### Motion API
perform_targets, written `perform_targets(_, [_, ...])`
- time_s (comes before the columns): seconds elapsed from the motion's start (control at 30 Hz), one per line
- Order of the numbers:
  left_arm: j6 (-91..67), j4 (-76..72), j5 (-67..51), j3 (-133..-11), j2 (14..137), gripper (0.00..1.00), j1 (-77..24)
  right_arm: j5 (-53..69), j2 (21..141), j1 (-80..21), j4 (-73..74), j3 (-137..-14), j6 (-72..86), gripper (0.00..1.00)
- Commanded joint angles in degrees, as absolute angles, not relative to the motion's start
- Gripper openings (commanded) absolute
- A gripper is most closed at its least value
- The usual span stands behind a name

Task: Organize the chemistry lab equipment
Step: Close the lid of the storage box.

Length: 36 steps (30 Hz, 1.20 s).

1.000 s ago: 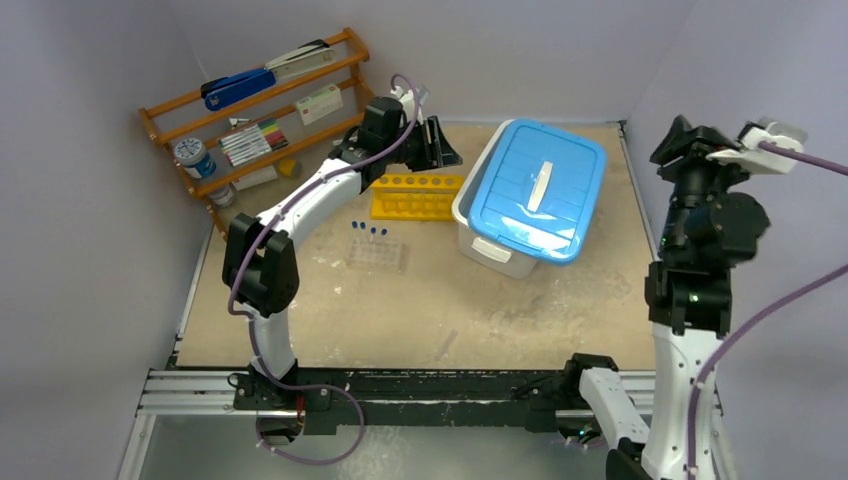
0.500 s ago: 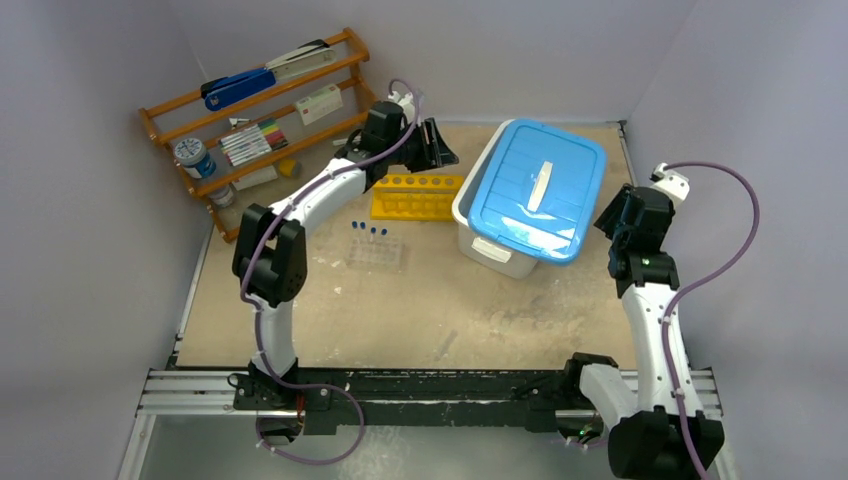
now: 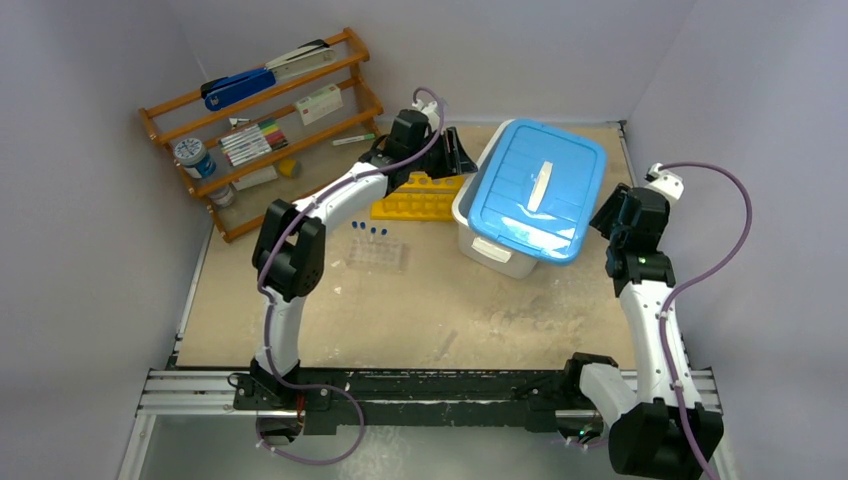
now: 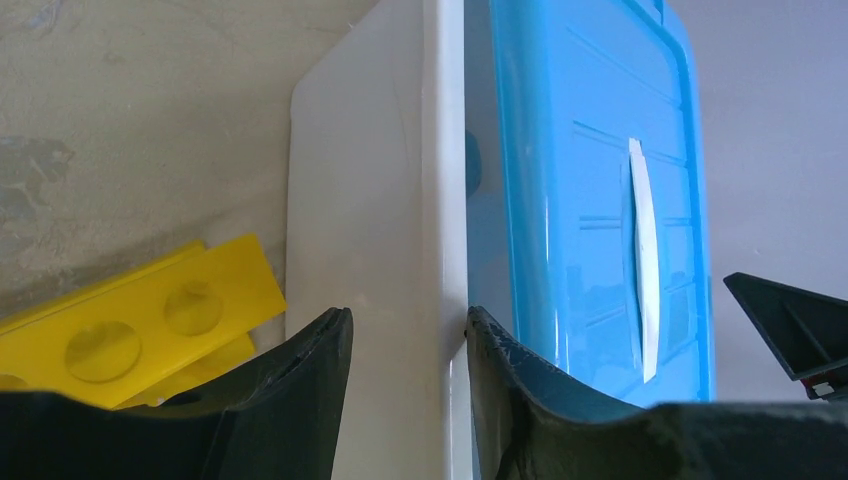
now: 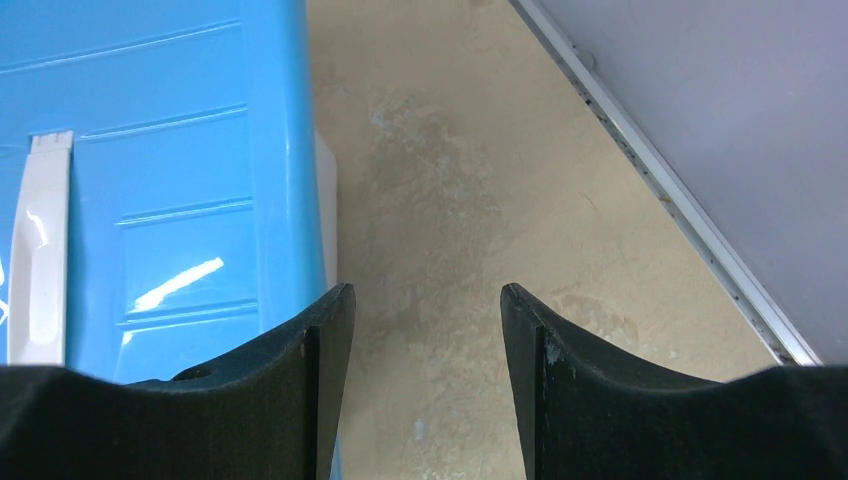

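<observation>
- The wooden shelf (image 3: pixel 250 130) stands at the back left, well apart from the work.
- The clear tube tray (image 3: pixel 377 254), with blue-capped tubes (image 3: pixel 370 229) upright in it, sits on the table (image 5: pixel 450 200) in front of the yellow rack (image 3: pixel 415 200). The rack lies just beside the white bin (image 4: pixel 360 200).
- The left hand (image 4: pixel 405 325) is released and empty, with the bin's left rim between its fingers.
- The blue lid (image 3: pixel 540 185) sits askew on the bin, leaving its left side open, but I can't see what's inside.
- The right hand (image 5: pixel 420 295) is released too. One finger hangs over the lid's right edge, the other over bare table.
- I'd say the bin is to be lifted with its lid on. The left hand should catch the bin's rim, the right hand the lid's edge. They should close together and lift level, or the bin may drag into the rack.
</observation>
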<state>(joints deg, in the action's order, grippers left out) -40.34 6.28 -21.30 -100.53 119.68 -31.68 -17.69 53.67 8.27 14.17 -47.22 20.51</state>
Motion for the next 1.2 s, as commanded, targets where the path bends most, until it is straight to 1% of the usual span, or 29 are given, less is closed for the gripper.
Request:
perform_targets(0.0, [-40.43, 4.83, -20.65, -101.95, 119.46, 0.44, -32.31, -13.59, 54.05, 8.35, 9.72, -46.21, 20.23, 0.58])
perform_targets(0.33, [-41.90, 3.59, -20.68, -101.09, 119.31, 0.43, -35.15, -9.60, 53.64, 7.50, 7.78, -45.74, 22.25, 0.57])
perform_targets(0.57, [-45.34, -0.14, -21.41, -98.85, 118.99, 0.41, -37.18, -7.75, 54.14, 6.22, 5.82, -45.37, 23.73, 0.57])
perform_targets(0.8, [-48.20, -2.94, -21.83, -97.52, 119.00, 0.39, -37.96, 0.28, 54.51, 5.47, 0.02, -43.22, 26.51, 0.59])
perform_targets(0.97, [-50.42, -4.29, -21.21, -97.35, 118.73, 0.38, -38.58, 0.88, 54.84, 4.77, -0.94, -43.39, 27.42, 0.59])
perform_targets(1.0, [-50.53, -3.90, -20.21, -97.31, 118.27, 0.38, -38.52, 0.57, 54.84, 4.55, -0.63, -43.60, 27.37, 0.59])
perform_targets(1.07, [-49.66, -2.16, -16.89, -97.29, 116.84, 0.44, -38.00, 0.17, 54.65, 4.40, -0.01, -44.15, 27.02, 0.59])
perform_targets(1.17, [-49.21, -0.76, -14.85, -97.04, 115.03, 0.46, -36.11, -0.45, 53.80, 4.31, 0.66, -44.34, 26.59, 0.59])
